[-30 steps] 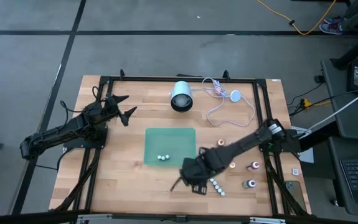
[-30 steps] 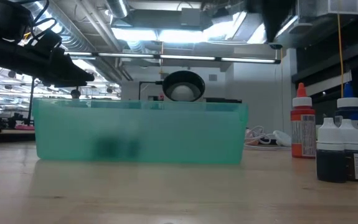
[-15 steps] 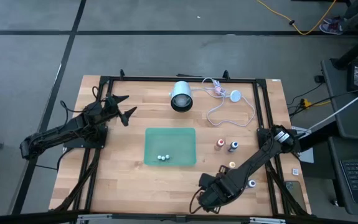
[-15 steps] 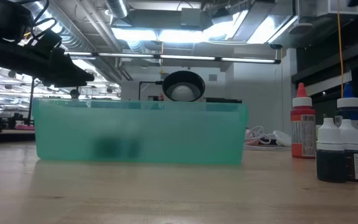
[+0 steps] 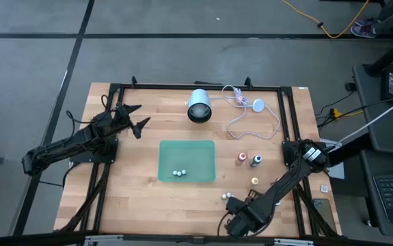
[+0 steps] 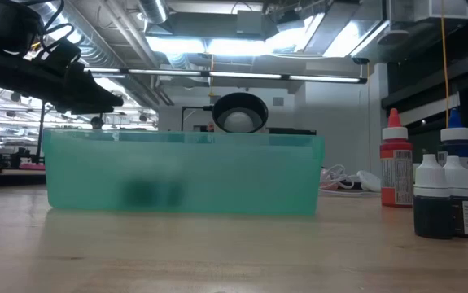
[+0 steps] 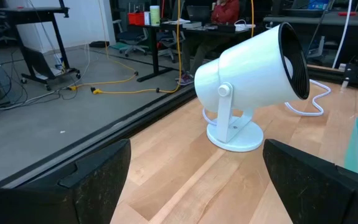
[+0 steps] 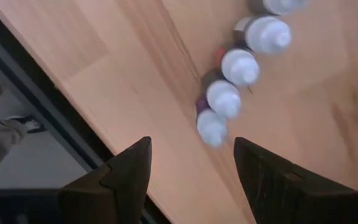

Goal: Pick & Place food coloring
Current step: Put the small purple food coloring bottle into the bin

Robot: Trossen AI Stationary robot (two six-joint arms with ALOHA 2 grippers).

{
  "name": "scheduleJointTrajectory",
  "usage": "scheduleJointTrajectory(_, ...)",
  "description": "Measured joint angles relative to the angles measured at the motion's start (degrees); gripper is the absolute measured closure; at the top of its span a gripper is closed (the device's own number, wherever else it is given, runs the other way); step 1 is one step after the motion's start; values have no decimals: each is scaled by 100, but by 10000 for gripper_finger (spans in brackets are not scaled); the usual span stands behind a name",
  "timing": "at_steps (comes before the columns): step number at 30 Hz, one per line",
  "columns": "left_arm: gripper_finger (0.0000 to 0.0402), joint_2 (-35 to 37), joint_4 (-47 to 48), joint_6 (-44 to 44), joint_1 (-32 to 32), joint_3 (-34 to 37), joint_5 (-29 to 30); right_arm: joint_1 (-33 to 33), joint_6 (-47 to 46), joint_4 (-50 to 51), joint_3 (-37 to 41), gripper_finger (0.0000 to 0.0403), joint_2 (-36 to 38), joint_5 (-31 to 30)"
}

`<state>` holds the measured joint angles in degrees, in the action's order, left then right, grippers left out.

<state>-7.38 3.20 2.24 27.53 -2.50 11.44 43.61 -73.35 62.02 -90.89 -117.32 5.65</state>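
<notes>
pale wooden table [image 5: 134, 198], near edge: right gripper [image 8: 191, 163] hangs above a row of small white-capped food coloring bottles [image 8: 223, 98], fingers spread and empty, likely lining up on the end bottle; translucent green bin [image 5: 186, 161] mid-table; left gripper [image 5: 136, 117] waits spread, far left

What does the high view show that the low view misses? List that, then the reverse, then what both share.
Only the high view: the right arm's tool, open, near the table edge at the picture's bottom; and a yellow-capped bottle.
Only the low view: the room's ceiling lights behind the table.
Both: the green bin, the white lamp, the white cable, the red bottle, the blue bottle and the left arm's tool, open and waiting off to the bin's side.
</notes>
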Motion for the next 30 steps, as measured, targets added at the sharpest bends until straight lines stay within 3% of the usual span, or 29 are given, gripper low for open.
scheduleJointTrajectory(18,41,-2,0,0,-2,2,0,9,12,-363,409,178,0,-109)
scheduleJointTrajectory(30,41,-1,0,0,-2,2,0,9,9,-359,409,276,0,-105)
